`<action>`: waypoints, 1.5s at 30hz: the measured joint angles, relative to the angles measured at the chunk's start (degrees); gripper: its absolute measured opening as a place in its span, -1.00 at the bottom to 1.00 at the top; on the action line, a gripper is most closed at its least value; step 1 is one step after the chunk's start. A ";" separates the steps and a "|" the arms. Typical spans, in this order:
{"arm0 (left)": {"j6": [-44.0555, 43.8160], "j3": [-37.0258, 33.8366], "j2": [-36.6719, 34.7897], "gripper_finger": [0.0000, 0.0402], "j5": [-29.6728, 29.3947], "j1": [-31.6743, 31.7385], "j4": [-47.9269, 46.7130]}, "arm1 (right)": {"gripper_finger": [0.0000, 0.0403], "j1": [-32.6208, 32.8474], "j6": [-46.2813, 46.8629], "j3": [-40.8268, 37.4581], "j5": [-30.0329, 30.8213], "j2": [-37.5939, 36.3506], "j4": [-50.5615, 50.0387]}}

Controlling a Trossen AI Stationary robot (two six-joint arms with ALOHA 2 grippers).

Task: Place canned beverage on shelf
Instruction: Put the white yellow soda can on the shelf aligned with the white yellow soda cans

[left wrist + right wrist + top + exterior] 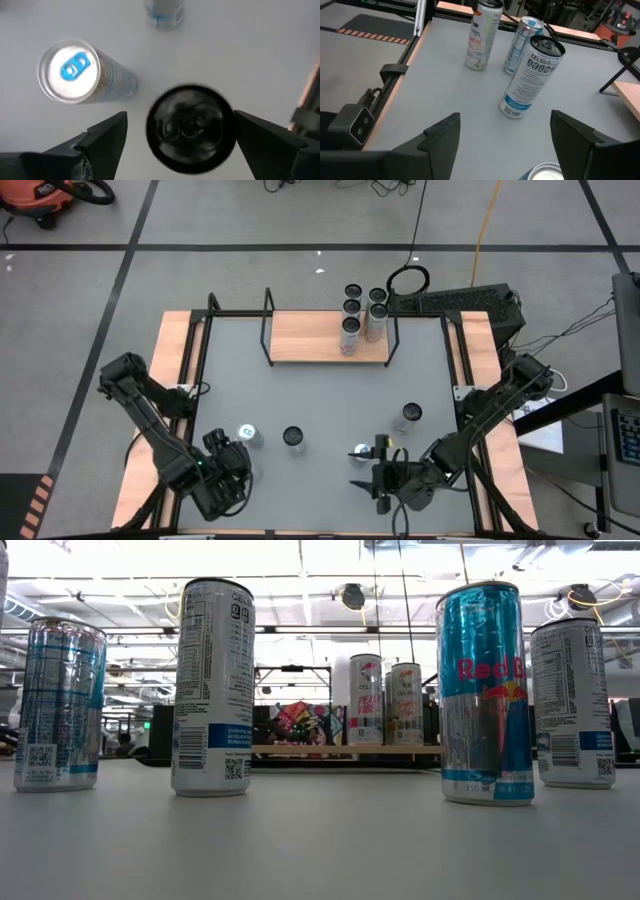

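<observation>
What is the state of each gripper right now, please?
Left gripper: open, fingers either side of the black-topped can, not gripping it.
Right gripper: open, holding nothing, well above the table.

Free room and obstacles. The shelf (305, 338) at the far edge of the surface (320, 395) is bare on its left half; a cluster of cans (362, 315) fills its right end, and black rod frames (266, 325) close both ends. The middle of the surface lies open. Along the near side stand five cans: silver-topped can (249, 435), two black-topped cans (one under the left gripper), a can (361, 454) just beside the right claw (378, 476), and another can (407, 417) farther right.
</observation>
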 joint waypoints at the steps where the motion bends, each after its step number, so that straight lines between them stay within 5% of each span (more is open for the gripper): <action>1: 0.56 -0.48 0.26 0.70 0.52 0.06 0.32 | 0.21 0.00 -0.27 0.00 0.00 0.00 0.32; 9: 1.56 -2.94 0.68 0.66 0.94 0.13 4.46 | 0.21 -0.06 -2.84 0.00 -0.02 0.00 2.26; 19: 1.42 -2.92 0.74 0.23 2.03 0.18 4.57 | 0.21 -0.87 -3.79 0.00 -0.01 0.00 2.26; 31: -0.14 -2.98 1.51 0.65 -0.13 0.28 5.31 | 0.21 -0.87 -3.89 0.00 -0.02 0.00 2.26; 41: 1.47 -2.97 1.45 0.18 0.88 0.24 5.70 | 0.21 -0.87 -3.89 0.00 -0.02 0.00 2.34; 45: 3.70 -1.71 1.45 0.18 1.59 0.90 3.79 | 0.21 -1.20 -4.74 0.00 -0.04 0.00 7.59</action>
